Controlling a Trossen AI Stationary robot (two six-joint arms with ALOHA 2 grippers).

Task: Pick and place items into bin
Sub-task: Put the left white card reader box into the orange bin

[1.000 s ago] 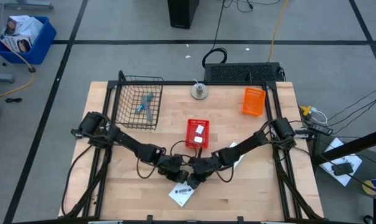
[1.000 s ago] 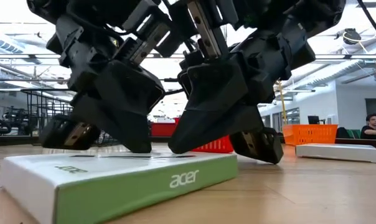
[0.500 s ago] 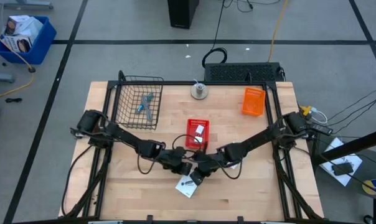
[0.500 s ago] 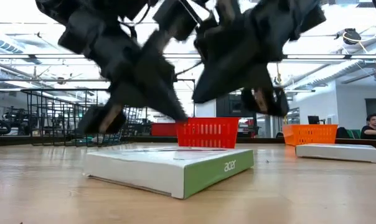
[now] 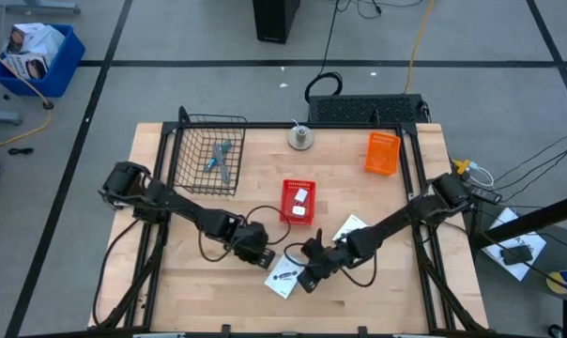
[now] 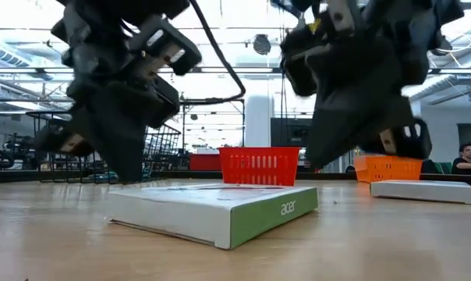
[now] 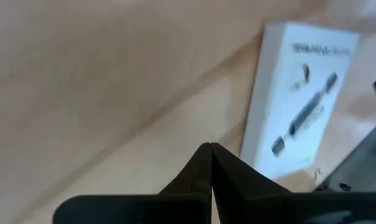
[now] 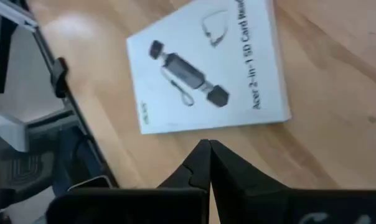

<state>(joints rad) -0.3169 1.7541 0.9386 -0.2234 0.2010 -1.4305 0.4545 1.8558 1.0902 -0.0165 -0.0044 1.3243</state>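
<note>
A flat white packet (image 5: 283, 278) with black print lies flat on the wooden table; it also shows in the low view (image 6: 220, 209) and in both wrist views (image 7: 303, 99) (image 8: 206, 68). My left gripper (image 5: 266, 262) hangs shut just to the left of it, its fingertips (image 7: 210, 149) over bare wood. My right gripper (image 5: 306, 279) hangs shut just to the right of it, its fingertips (image 8: 206, 147) over wood beside the packet's edge. A second white packet (image 5: 350, 228) lies farther right. The red bin (image 5: 298, 201) holds small white items.
A wire basket (image 5: 211, 155) with a grey and teal tool stands at the far left. An orange bin (image 5: 381, 153) stands at the far right, with a round metal piece (image 5: 301, 138) at the far edge. Bare wood lies along the near edge.
Both grippers stood close together over the packet. They have risen and drawn apart, the left toward the table's left edge and the right toward the right edge. The packet has slid a little toward the far edge, has turned, and now lies still.
</note>
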